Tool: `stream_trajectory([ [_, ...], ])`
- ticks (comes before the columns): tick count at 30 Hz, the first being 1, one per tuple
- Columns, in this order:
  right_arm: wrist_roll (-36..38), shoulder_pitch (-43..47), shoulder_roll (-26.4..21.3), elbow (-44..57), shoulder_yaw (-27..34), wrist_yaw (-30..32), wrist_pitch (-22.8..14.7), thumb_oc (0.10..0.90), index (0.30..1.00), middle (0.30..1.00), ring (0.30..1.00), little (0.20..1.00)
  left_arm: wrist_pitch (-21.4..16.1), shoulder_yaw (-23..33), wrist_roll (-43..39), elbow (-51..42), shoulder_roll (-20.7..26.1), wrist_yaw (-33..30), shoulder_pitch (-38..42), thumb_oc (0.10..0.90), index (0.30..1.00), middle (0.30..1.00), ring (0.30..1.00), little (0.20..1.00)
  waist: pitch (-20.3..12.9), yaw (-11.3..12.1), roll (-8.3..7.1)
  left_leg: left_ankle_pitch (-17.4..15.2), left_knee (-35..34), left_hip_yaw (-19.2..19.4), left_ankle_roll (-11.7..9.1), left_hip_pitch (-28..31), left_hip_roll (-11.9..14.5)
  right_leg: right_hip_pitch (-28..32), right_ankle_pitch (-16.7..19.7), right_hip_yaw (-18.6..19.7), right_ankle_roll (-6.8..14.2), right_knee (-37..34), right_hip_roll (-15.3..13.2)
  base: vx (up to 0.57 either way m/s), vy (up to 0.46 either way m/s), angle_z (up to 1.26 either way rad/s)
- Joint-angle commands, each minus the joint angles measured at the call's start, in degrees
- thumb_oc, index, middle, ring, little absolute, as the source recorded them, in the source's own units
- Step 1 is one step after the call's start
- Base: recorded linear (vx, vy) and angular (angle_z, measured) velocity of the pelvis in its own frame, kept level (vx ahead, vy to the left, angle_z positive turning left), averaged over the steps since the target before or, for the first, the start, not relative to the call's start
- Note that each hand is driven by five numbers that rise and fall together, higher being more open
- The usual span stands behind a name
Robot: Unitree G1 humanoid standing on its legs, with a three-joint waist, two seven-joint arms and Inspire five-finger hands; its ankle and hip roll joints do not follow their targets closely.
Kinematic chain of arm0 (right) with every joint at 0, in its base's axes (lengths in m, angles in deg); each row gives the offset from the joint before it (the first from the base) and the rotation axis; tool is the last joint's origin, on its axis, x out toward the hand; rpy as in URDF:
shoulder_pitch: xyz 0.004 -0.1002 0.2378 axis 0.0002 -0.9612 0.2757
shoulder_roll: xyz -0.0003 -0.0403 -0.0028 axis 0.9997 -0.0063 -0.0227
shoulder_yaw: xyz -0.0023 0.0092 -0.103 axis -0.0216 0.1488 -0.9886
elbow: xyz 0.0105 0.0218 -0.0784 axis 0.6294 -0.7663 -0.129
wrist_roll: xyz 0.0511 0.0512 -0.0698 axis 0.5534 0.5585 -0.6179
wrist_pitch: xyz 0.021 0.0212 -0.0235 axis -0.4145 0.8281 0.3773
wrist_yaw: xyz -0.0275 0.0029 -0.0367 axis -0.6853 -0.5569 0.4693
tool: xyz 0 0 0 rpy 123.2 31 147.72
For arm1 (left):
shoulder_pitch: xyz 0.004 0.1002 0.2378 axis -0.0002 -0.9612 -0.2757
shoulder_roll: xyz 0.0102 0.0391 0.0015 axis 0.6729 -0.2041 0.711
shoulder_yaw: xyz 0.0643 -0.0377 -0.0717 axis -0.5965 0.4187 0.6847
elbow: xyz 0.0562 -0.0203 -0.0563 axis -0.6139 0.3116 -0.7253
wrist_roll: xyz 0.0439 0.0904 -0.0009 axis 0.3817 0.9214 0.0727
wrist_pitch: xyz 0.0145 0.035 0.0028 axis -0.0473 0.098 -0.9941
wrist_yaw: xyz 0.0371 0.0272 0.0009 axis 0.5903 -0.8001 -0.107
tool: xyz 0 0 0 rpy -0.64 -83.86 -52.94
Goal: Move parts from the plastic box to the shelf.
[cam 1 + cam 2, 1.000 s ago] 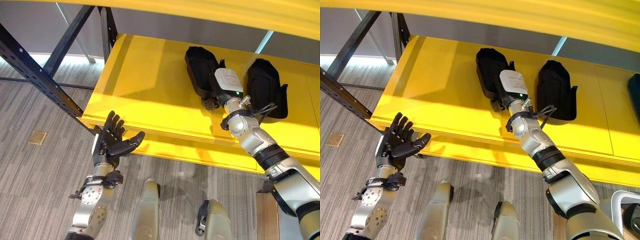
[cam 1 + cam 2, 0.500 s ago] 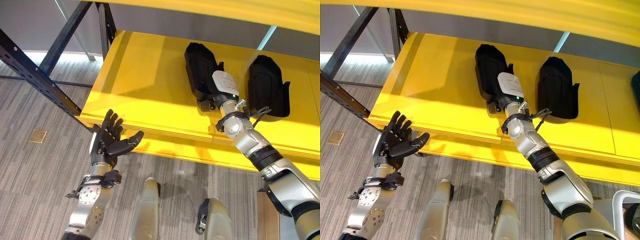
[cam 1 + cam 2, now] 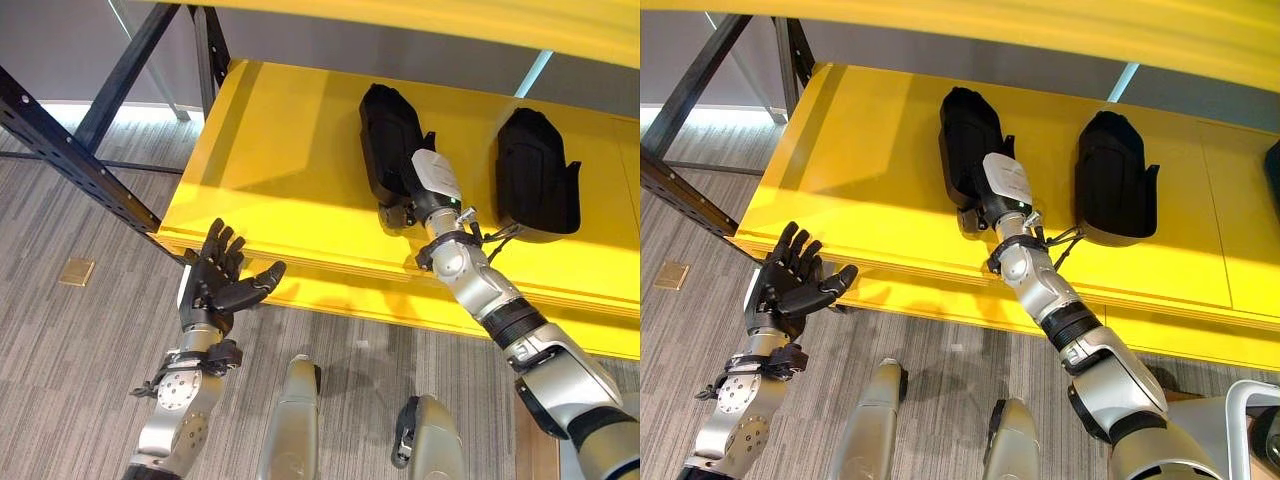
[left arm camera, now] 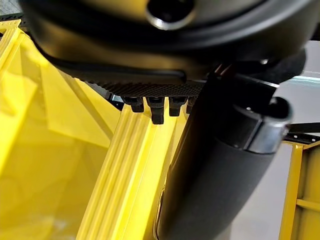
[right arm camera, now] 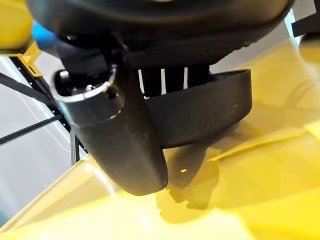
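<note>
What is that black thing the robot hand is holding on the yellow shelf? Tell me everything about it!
The black part is a long, rounded, matte shell that looks like moulded plastic, with a small tab at its side. It is held tilted over the yellow shelf, apart from a second, similar black part to its right. The right robot hand grips its near end.

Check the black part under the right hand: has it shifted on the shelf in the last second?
Yes. The left black part, with the right hand on it, moved toward the robot's left, widening its gap from the other black part on the yellow shelf.
</note>
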Motion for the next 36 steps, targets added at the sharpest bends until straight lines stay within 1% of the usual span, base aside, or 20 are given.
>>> stream_trajectory([
  [1, 1.9, 2.1, 1.4, 5.1, 3.1, 1.5, -2.9, 0.400, 0.300, 0.300, 0.300, 0.300, -1.0, -1.4, 1.8, -2.1, -0.6, -0.6, -0.8, 0.900, 1.000, 1.000, 1.000, 1.000, -2.3, -0.4, 1.27, -2.7, 0.1, -1.1, 2.0, 1.1, 3.0, 3.7, -3.0, -1.5, -5.9, -0.6, 1.4, 0.00, 0.000, 0.00],
  [10, 2.2, 0.7, 2.6, 5.7, 3.4, 1.2, -3.0, 0.400, 0.300, 0.300, 0.300, 0.300, -0.9, -1.2, 2.0, -2.4, -0.8, -0.8, -1.0, 0.900, 1.000, 1.000, 1.000, 1.000, -2.0, -0.6, 1.52, -2.8, 0.6, -1.3, 2.0, 0.6, 2.9, 3.4, -3.0, -1.5, -5.8, -0.4, 1.4, 0.00, 0.000, 0.00],
  [11, 2.6, 0.6, 2.6, 5.6, 3.4, 1.3, -2.9, 0.608, 0.591, 0.591, 0.591, 0.591, -0.9, -1.3, 2.1, -2.3, -0.8, -0.8, -1.0, 0.900, 1.000, 1.000, 1.000, 1.000, -1.9, -0.6, 1.56, -2.7, 0.7, -1.3, 2.0, 0.4, 2.8, 3.3, -3.0, -1.5, -5.8, -0.4, 1.5, 0.00, 0.000, 0.00],
  [12, 2.6, 0.8, 2.7, 5.5, 3.4, 1.3, -2.8, 0.900, 1.000, 1.000, 1.000, 1.000, -0.8, -1.4, 2.1, -2.3, -0.8, -0.7, -1.0, 0.900, 1.000, 1.000, 1.000, 1.000, -1.9, -0.5, 1.58, -2.7, 0.7, -1.4, 2.0, 0.4, 2.8, 3.3, -3.0, -1.6, -5.8, -0.3, 1.5, 0.00, 0.000, 0.00],
  [17, 2.6, 1.0, 2.4, 5.6, 3.5, 1.5, -2.9, 0.900, 1.000, 1.000, 1.000, 1.000, -0.8, -1.4, 2.1, -2.4, -0.6, -0.7, -1.0, 0.900, 1.000, 1.000, 1.000, 1.000, -1.8, -0.5, 1.65, -2.8, 0.8, -1.4, 2.0, 0.2, 2.8, 3.1, -3.0, -1.6, -5.8, -0.2, 1.4, 0.00, 0.000, 0.00],
  [27, 2.9, 0.2, 1.4, 10.8, 5.0, 1.8, -3.7, 0.900, 1.000, 1.000, 1.000, 1.000, -0.7, -1.3, 2.0, -2.4, -0.5, -0.7, -1.4, 0.900, 1.000, 1.000, 1.000, 1.000, -1.5, -0.6, 1.56, -2.6, 0.7, -1.4, 2.1, 0.0, 2.8, 3.0, -2.9, -1.6, -6.0, -0.4, 1.5, 0.00, 0.000, 0.00],
  [31, 3.8, -0.5, 1.3, 15.9, 6.3, 2.2, -4.9, 0.900, 1.000, 1.000, 1.000, 1.000, -0.6, -1.2, 2.0, -2.3, -0.7, -0.8, -1.5, 0.900, 1.000, 1.000, 1.000, 1.000, -1.6, -0.8, 1.46, -2.5, 0.3, -1.2, 2.0, 0.1, 2.9, 2.8, -3.0, -1.4, -6.0, -0.3, 1.7, 0.00, 0.000, 0.00],
  [34, 7.2, -1.9, 2.1, 19.9, 7.2, 1.8, -6.1, 0.900, 1.000, 1.000, 1.000, 1.000, -0.5, -1.1, 2.3, -2.1, -1.1, -1.0, -1.4, 0.900, 1.000, 1.000, 1.000, 1.000, -1.5, -1.0, 1.26, -2.4, -0.1, -1.1, 2.0, 0.4, 3.1, 2.9, -3.0, -1.4, -6.1, -0.6, 1.7, 0.00, 0.000, 0.00],
  [35, 7.2, -1.9, 2.1, 20.0, 7.2, 1.8, -6.1, 0.900, 1.000, 1.000, 1.000, 1.000, -0.5, -1.1, 2.3, -2.1, -1.1, -1.0, -1.4, 0.900, 1.000, 1.000, 1.000, 1.000, -1.6, -1.0, 1.26, -2.4, -0.1, -1.1, 2.0, 0.4, 3.1, 2.9, -3.0, -1.4, -6.1, -0.6, 1.7, 0.00, 0.000, 0.00],
  [36, 7.7, -2.9, 2.2, 22.9, 7.2, 1.2, -6.6, 0.900, 1.000, 1.000, 1.000, 1.000, -0.3, -1.1, 2.4, -2.1, -1.2, -1.3, -1.4, 0.900, 1.000, 1.000, 1.000, 1.000, -1.5, -1.3, 1.08, -2.3, -0.4, -1.0, 2.0, 0.5, 3.1, 3.0, -2.9, -1.4, -6.1, -0.7, 1.7, 0.00, 0.000, 0.00],
])
